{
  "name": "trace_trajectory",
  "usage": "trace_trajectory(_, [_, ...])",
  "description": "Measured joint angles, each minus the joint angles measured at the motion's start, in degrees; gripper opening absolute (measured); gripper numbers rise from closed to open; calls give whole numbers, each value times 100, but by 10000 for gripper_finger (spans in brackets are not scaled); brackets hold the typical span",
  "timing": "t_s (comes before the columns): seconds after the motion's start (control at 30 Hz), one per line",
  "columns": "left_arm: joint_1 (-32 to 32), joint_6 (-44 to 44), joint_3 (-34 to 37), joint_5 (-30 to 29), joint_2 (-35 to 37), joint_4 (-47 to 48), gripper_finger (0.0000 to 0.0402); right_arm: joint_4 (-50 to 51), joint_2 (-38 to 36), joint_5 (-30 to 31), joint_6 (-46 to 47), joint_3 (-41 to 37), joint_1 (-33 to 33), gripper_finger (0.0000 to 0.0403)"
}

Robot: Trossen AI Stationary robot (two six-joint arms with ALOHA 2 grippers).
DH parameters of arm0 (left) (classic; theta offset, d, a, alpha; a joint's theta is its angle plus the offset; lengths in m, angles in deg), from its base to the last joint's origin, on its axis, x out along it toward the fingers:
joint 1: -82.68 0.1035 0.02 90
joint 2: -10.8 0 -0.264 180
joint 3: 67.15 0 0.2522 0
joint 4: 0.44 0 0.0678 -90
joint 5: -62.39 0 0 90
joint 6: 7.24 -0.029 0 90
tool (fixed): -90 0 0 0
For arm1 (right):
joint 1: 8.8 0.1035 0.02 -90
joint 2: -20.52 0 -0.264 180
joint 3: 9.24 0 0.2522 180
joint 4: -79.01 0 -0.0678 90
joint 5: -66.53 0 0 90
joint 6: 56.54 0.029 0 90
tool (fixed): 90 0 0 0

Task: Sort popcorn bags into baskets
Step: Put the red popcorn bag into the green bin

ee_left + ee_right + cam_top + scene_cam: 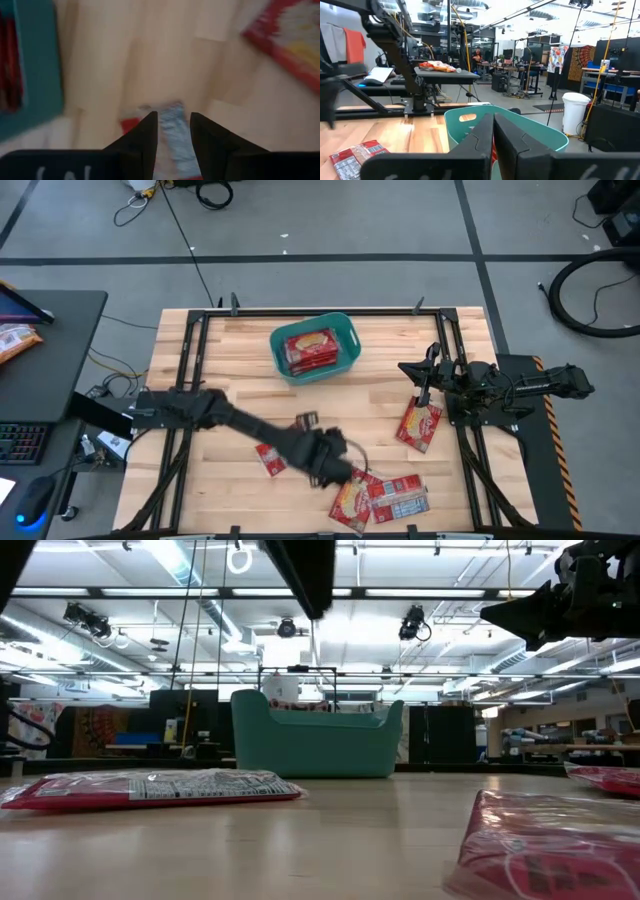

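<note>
Your left tool [352, 477] is at the near bench [230, 360] edge, fingers parted above a grey-backed bag [176, 135], not clamped. Your right tool [493, 131] waits clenched by the right edge. The teal tub [315, 348] at the far middle holds red bags [310, 347]; others lie loose nearby.

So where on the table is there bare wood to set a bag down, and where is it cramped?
Bare wood lies left of the teal basket, and between the basket and the right pincer. The near edge is crowded: the left pincer sits over a cluster of popcorn bags. One bag lies below the right pincer, another by the left arm.
</note>
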Motion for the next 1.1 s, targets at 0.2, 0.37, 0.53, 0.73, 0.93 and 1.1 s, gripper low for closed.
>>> trace_trajectory(0.2, [-575,1456,0,-475,0,104,121,0,2,2,2,0,2,20])
trace_trajectory(0.37, [-816,2212,442,-563,-37,207,121,0,0,0,2,0,0,20])
trace_trajectory(0.53, [-849,2433,1282,-77,-56,84,121,2,0,0,0,0,0,20])
trace_trajectory(0.73, [-696,2265,1830,44,-55,38,121,0,0,0,2,0,0,20])
trace_trajectory(0.93, [-541,1657,2036,3,-48,-15,110,0,0,0,0,0,0,20])
trace_trajectory(1.1, [-532,1332,2612,-36,117,-56,93,0,2,1,1,0,0,20])
